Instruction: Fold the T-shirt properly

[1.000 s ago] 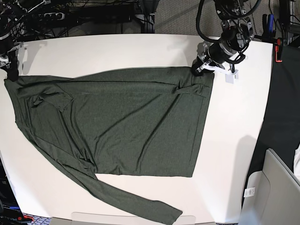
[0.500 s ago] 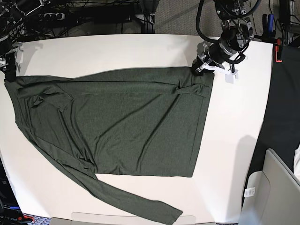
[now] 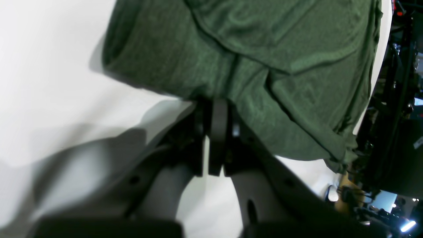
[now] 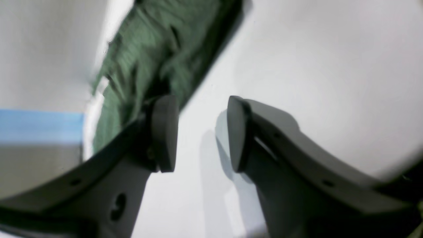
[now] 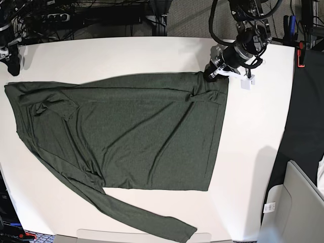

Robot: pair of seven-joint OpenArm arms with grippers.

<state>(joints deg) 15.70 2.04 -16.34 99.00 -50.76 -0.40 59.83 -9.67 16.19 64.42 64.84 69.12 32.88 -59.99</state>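
left gripper [image 3: 214,109] is pinched tight on the dark olive-green knit long-sleeved T-shirt's [image 5: 131,136] hem corner, while the right gripper [image 4: 198,132] hangs partly open and empty over the white table [image 5: 253,152].

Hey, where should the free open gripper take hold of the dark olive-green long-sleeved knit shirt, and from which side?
Probably the dark olive-green long-sleeved knit shirt's shoulder corner at the table's edge, nearest the open right gripper. Come down from above and outside the cloth, one finger sliding under the edge: the fabric lies flat there. The shut left gripper already pinches the hem corner on that same far edge.
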